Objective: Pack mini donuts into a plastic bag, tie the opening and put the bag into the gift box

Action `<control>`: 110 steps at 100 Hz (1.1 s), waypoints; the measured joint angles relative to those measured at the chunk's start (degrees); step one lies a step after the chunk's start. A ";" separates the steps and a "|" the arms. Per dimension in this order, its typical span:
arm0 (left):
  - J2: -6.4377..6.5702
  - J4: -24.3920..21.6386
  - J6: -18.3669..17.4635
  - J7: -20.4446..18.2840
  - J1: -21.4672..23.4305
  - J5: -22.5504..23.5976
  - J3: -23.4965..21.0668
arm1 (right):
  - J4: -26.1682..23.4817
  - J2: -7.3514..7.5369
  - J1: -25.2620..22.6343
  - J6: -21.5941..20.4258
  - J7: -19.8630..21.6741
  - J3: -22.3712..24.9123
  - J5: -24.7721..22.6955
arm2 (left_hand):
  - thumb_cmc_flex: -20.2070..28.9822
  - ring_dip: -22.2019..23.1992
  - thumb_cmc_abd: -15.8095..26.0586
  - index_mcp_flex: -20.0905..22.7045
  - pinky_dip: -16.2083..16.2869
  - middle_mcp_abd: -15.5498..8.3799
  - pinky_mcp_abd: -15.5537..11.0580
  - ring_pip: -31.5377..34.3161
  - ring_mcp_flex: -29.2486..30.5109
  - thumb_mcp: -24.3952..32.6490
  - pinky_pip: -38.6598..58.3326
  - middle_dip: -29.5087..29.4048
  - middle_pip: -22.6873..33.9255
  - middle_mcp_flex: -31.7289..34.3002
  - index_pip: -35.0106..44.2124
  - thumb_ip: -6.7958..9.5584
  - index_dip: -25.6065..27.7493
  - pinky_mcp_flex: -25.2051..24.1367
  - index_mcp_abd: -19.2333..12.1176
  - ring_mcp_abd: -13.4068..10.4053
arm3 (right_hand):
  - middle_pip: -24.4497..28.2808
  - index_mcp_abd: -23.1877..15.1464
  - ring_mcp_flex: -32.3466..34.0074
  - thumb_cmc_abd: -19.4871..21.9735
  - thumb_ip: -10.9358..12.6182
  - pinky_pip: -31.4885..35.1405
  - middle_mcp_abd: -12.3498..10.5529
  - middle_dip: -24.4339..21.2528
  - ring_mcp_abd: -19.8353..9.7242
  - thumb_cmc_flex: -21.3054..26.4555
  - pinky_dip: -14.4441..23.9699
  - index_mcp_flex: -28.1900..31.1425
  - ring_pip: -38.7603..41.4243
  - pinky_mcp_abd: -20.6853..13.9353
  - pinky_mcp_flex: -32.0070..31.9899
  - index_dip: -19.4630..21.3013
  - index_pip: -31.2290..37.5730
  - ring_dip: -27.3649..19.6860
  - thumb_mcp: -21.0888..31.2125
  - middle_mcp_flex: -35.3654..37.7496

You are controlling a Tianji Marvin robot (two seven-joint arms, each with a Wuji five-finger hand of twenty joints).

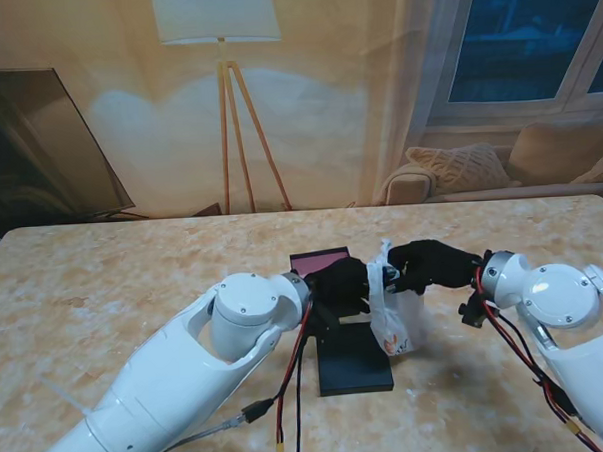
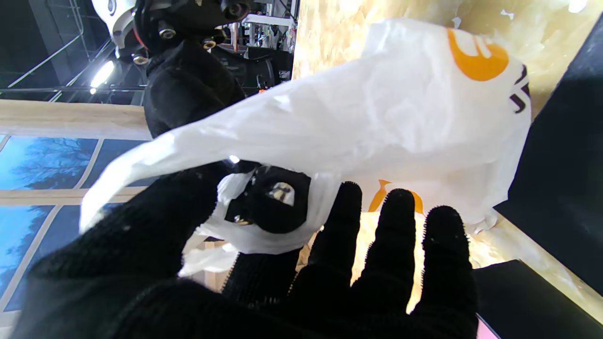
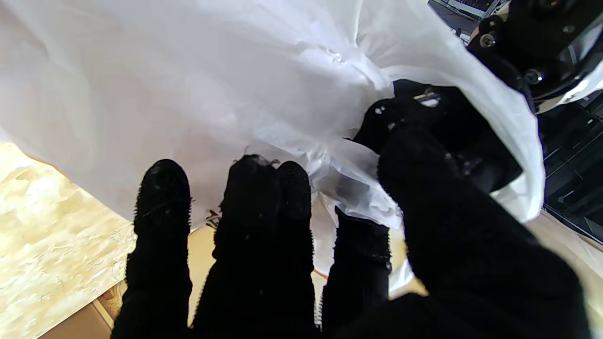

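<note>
- The white plastic bag [image 1: 398,317] hangs between the two black-gloved hands near the middle of the table [image 1: 134,283], its gathered top pinched from both sides and its body drooping toward the table
- The left hand [image 1: 342,284] meets the bag's top from the left and the right hand [image 1: 428,263] from the right, so the neck sits right between the two sets of fingers
- Whatever is inside the bag is hidden by the white film; orange and dark print shows on its side
- A black gift box [image 1: 354,369] lies on the table just nearer to me than the bag, and a dark red tray or lid [image 1: 320,260] lies just behind the left hand; I cannot tell what either holds
- Left wrist view: thumb and forefinger close on a twist of plastic, while the other fingers [image 2: 398,226] stretch straight out beneath the bag
- Right wrist view: the thumb presses a bunched fold of the bag against the fingers [image 3: 264,202], which curl up into the plastic
</note>
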 measured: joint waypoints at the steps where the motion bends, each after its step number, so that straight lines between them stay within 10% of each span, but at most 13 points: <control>1: 0.02 0.04 -0.06 -0.06 -0.05 0.13 0.07 | -0.01 0.00 -0.03 0.05 0.00 0.04 0.06 | 0.00 0.00 0.00 0.00 0.01 0.00 0.00 0.00 0.00 0.00 0.00 0.00 0.00 0.00 0.00 0.00 0.00 0.00 0.00 0.00 | 0.00 0.00 0.00 0.01 0.00 0.00 0.07 0.00 0.01 0.00 0.01 0.00 -0.02 0.01 -0.18 0.00 0.00 -0.04 -0.06 0.00; 49: 0.41 1.08 -1.59 -1.36 -0.94 2.24 1.04 | 1.10 0.02 -0.12 0.88 1.52 1.17 2.72 | -0.15 0.00 -0.08 -0.01 0.06 -0.03 0.00 -0.01 0.00 0.00 0.00 0.10 0.62 0.00 0.01 -0.18 -0.05 0.00 -0.39 0.00 | -1.45 1.16 1.14 -0.25 0.24 -1.77 0.30 -3.39 0.72 -3.96 0.46 6.55 -3.90 0.51 0.02 17.51 12.98 -2.82 3.41 1.27; 64: 0.66 1.43 -2.38 -2.04 -1.49 3.69 1.65 | 1.36 0.09 -0.03 0.27 2.05 1.21 2.74 | -0.24 0.00 -0.12 -0.02 0.08 -0.13 0.00 -0.01 0.04 -0.01 0.00 0.29 0.76 0.21 0.01 -0.29 -0.05 0.00 -0.75 0.00 | -1.78 1.17 3.84 -0.48 4.76 -2.05 0.27 -3.73 0.63 -5.89 -0.72 9.83 -4.96 0.51 1.74 21.01 17.62 -3.52 5.03 4.36; 110: 2.11 2.63 -5.65 -5.10 -4.23 11.03 4.46 | 2.36 0.31 0.07 -2.29 2.66 1.79 2.39 | -0.44 0.00 -1.67 -0.03 0.10 -0.71 0.02 -0.01 0.27 -0.15 0.02 0.56 1.52 1.37 0.01 -0.57 -0.06 0.60 -2.00 0.00 | -1.61 1.16 10.04 -1.40 6.05 -4.04 -2.45 -6.41 -0.24 -6.73 -3.93 19.01 -7.58 -0.04 4.83 24.33 28.14 -6.01 7.41 11.08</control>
